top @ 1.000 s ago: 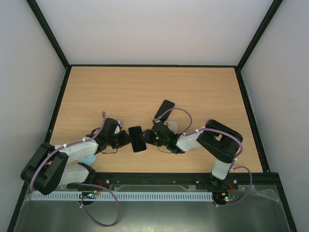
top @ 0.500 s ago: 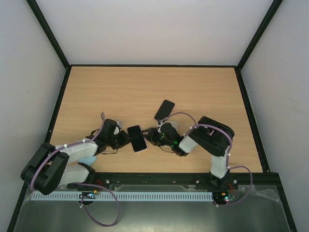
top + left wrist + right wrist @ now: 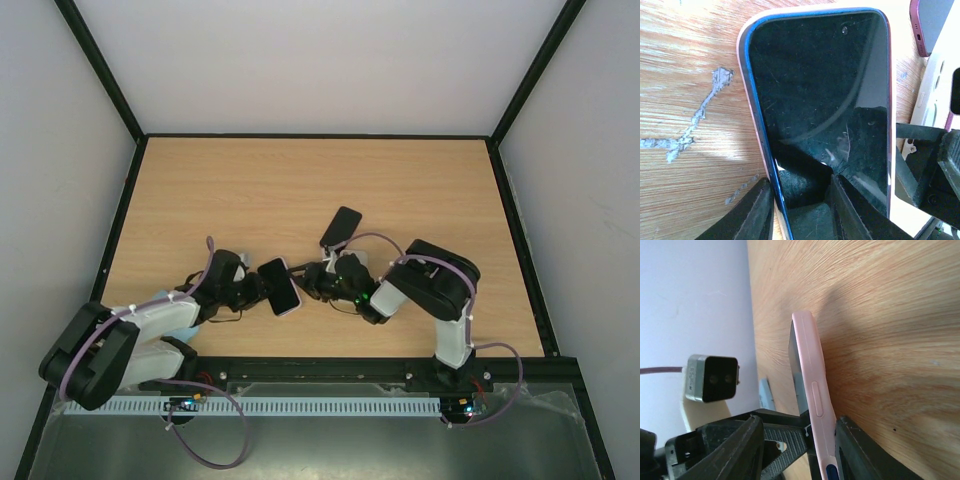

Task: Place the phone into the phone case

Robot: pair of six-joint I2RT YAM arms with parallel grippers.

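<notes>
The phone point(image 3: 281, 286), black screen and blue frame, sits in a pink phone case point(image 3: 751, 107) between both grippers at the table's near middle. It is tilted, one end raised off the wood. In the left wrist view my left gripper point(image 3: 800, 200) straddles the phone's long edge, one finger point(image 3: 752, 210) against the case's side and the other point(image 3: 852, 205) touching the screen point(image 3: 820, 85). The right wrist view shows the case point(image 3: 812, 375) edge-on. My right gripper point(image 3: 800, 422) stands open round it, one finger point(image 3: 855, 450) against the pink side and a wide gap to the other.
A dark maroon phone point(image 3: 341, 226) lies just behind the right gripper point(image 3: 312, 283), a white case point(image 3: 356, 262) beside it. A light blue object point(image 3: 183, 330) lies under the left arm. Black rails point(image 3: 320, 136) edge the table.
The cased phone has turned slightly counterclockwise and tipped. The right arm has drawn in, its wrist rolling at the phone's end. The left jaws have spread a little.
</notes>
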